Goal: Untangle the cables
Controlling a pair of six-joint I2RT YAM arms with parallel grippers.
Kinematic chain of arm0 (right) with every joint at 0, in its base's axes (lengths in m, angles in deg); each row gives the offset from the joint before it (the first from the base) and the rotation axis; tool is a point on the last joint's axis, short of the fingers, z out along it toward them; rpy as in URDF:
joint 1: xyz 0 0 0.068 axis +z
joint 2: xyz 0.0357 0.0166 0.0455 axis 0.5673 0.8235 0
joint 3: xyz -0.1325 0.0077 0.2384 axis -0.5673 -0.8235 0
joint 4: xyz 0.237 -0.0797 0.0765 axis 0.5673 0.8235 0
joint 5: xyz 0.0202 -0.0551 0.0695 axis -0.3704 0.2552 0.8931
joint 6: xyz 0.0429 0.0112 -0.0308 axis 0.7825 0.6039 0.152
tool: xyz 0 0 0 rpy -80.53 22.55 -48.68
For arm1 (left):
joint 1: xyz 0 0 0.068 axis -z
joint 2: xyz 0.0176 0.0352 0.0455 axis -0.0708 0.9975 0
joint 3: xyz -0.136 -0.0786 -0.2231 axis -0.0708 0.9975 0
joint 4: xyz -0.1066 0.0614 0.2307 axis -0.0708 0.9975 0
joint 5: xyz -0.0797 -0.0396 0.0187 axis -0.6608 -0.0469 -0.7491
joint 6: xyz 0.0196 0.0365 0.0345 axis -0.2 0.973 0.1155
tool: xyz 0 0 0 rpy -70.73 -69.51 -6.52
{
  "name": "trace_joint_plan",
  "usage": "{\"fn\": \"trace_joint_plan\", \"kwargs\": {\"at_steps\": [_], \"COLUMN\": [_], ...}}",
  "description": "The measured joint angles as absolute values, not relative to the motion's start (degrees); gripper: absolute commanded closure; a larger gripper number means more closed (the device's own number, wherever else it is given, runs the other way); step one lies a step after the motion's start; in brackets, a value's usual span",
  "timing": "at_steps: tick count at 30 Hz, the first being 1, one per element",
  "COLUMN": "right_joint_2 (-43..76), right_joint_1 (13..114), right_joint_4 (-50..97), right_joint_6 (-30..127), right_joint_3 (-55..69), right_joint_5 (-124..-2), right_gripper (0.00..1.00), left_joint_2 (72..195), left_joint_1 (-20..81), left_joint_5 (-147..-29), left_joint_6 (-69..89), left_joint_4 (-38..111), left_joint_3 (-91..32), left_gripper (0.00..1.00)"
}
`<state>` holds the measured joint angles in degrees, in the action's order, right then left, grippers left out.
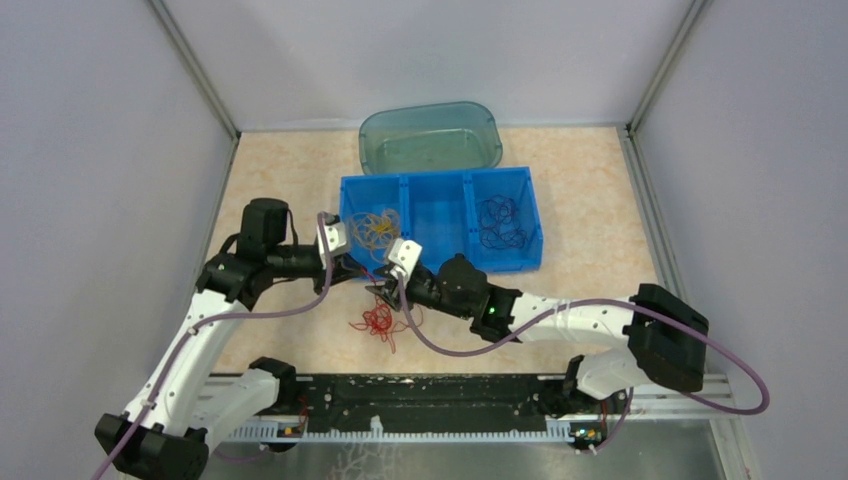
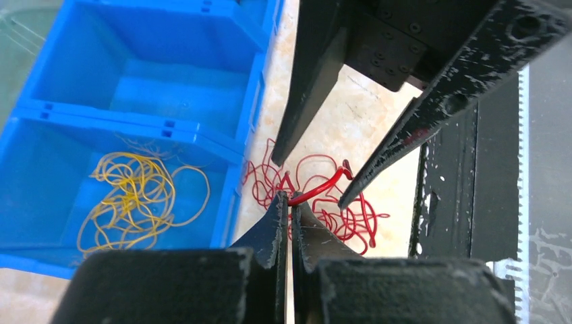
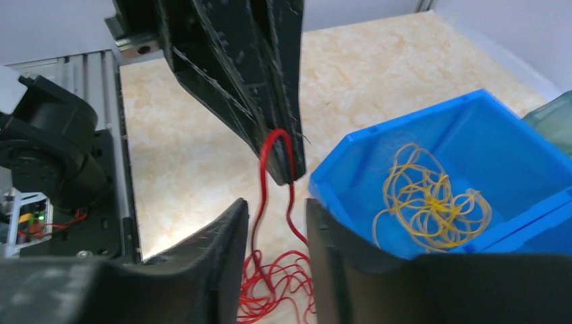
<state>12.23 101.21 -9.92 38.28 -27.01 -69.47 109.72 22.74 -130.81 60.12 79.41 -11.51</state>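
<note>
In the left wrist view my left gripper (image 2: 291, 201) is shut on a strand of the red cable (image 2: 322, 187), which rises from a red clump (image 2: 340, 219) lying on the table. The right gripper (image 2: 309, 182) reaches in from the right, open, its two fingers either side of that strand. In the right wrist view my right gripper (image 3: 276, 219) stands open around the two hanging red strands (image 3: 262, 196), without touching them. The left gripper (image 3: 287, 172) pinches the loop just above. Yellow cables (image 1: 373, 228) lie in the bin's left compartment and dark cables (image 1: 500, 222) in its right.
The blue three-compartment bin (image 1: 440, 268) stands just behind both grippers, its near wall close to them. A teal tub (image 1: 430, 135) sits behind it. Grey walls enclose the table on three sides, and a black rail (image 1: 420, 395) runs along the near edge.
</note>
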Motion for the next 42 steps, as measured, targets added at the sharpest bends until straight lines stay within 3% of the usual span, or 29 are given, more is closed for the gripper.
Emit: {"fn": "trace_joint_plan", "kwargs": {"at_steps": [6,16,28,42], "right_joint_2": [8.69,13.93,24.38,30.04], "right_joint_1": [98.57,98.18,98.18,98.15], "right_joint_4": [-17.96,-28.76,-34.55,-39.67], "right_joint_6": [43.83,50.11,56.51,60.23], "right_joint_3": [-33.53,-32.72,-30.71,-32.24], "right_joint_5": [-68.88,-64.01,-61.32,-61.76], "right_gripper": [0.35,0.36,0.44,0.71], "left_joint_2": [109.09,108.96,109.64,111.67], "left_joint_1": [23.13,23.81,23.85,23.85], "left_joint_5": [-131.37,-134.13,-135.53,-132.90], "left_joint_6": [58.20,49.52,39.55,31.64], "left_joint_4": [79.28,77.29,72.52,64.50], "left_joint_3": [-15.40,-23.72,-34.78,-48.97], "left_gripper": [0.99,0.99,0.99,1.00]}}
